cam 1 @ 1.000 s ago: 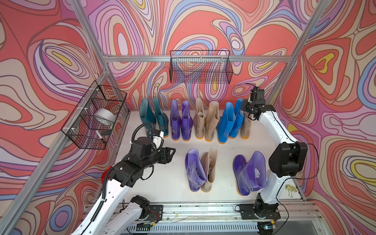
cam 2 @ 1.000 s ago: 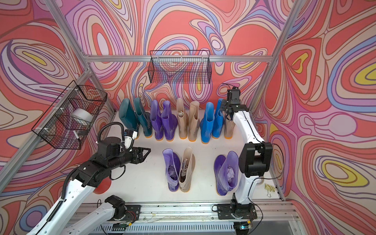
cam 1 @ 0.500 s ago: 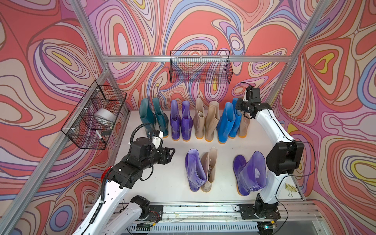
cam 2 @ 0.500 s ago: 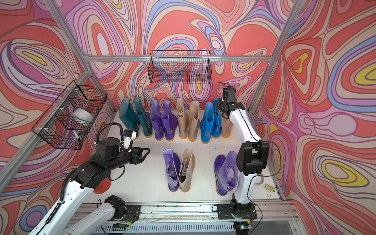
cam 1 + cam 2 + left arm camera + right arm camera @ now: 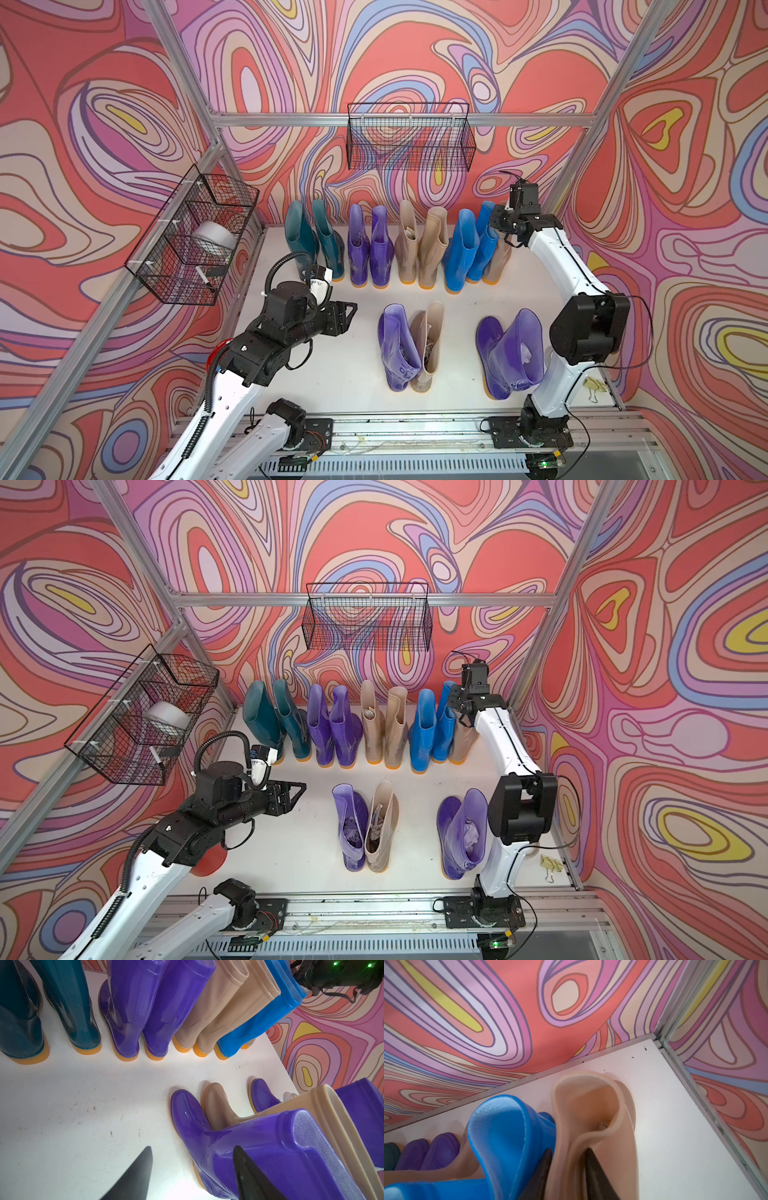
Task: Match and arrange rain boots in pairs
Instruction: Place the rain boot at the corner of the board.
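Beige rain boot (image 5: 616,1157), cuff between outstretched right arm's fingers (image 5: 593,1172), grip unclear; left fingers (image 5: 139,1174) spread.

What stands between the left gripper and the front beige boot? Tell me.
The front purple boot, standing against the beige boot on the side facing the open left gripper. Only bare table lies between gripper and purple boot.

left gripper (image 5: 192,1148) fingers spread above white table (image 5: 83,1105). near purple boot (image 5: 259,1140) beside beige boot (image 5: 218,1105). back row: teal pair (image 5: 70,1012), purple pair (image 5: 133,1007), beige pair (image 5: 220,1007), blue pair, beige boot.
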`<state>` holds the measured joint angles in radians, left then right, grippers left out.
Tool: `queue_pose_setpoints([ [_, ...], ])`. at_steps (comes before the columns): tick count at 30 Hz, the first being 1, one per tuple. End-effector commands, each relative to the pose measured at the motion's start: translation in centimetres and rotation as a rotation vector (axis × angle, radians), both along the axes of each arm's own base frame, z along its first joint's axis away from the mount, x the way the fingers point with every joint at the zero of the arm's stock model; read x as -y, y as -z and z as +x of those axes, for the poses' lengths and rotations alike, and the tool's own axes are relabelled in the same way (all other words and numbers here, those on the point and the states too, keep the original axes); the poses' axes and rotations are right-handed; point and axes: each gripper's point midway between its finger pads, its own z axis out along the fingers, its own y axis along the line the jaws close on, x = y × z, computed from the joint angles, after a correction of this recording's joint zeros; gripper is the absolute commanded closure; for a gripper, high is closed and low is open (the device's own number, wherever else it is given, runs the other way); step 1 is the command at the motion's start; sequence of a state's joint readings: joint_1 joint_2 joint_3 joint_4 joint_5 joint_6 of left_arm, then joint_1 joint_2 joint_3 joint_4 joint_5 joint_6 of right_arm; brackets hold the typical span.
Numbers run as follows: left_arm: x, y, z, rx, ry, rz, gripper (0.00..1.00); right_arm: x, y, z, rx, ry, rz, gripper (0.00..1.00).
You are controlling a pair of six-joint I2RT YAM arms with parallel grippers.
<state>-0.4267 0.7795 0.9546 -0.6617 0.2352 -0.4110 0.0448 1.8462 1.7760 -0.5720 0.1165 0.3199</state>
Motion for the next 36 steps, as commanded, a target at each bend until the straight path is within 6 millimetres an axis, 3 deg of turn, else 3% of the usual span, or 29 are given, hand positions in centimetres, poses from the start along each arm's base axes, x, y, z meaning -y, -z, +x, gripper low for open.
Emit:
queue_pose_setpoints([
  [1,0.0,0.1,-0.2,0.001,0.012,0.012,0.36,-0.2,-3.0,-1.1,0.065,-0.007,0.025,0.58],
  [6,0.2,0.0,-0.1,-0.001,0.017,0.01,0.36,0.3,-2.2,-1.3,0.042,-0.001,0.028,0.46],
  [7,0.2,-0.1,-0.1,-0.001,0.019,0.009,0.36,0.3,-3.6,-1.9,0.068,-0.002,0.028,0.44],
  [14,0.4,-0.3,0.0,0.005,0.023,0.005,0.35,0.9,-4.6,-2.8,0.065,0.01,0.021,0.34],
  [18,0.6,-0.4,0.1,0.005,0.03,0.0,0.35,1.1,-5.2,-3.2,0.067,0.013,0.015,0.33],
  [22,0.5,-0.7,0.0,0.014,0.034,0.0,0.35,1.1,-6.9,-4.1,0.099,0.006,0.013,0.31],
  [31,0.1,-2.2,-0.1,0.059,0.033,0.018,0.34,1.0,-10.4,-7.5,0.109,-0.03,-0.03,0.28],
  [36,-0.1,-3.0,-0.1,0.078,0.029,0.027,0.34,-1.0,-11.8,-10.8,0.077,-0.113,0.011,0.27],
])
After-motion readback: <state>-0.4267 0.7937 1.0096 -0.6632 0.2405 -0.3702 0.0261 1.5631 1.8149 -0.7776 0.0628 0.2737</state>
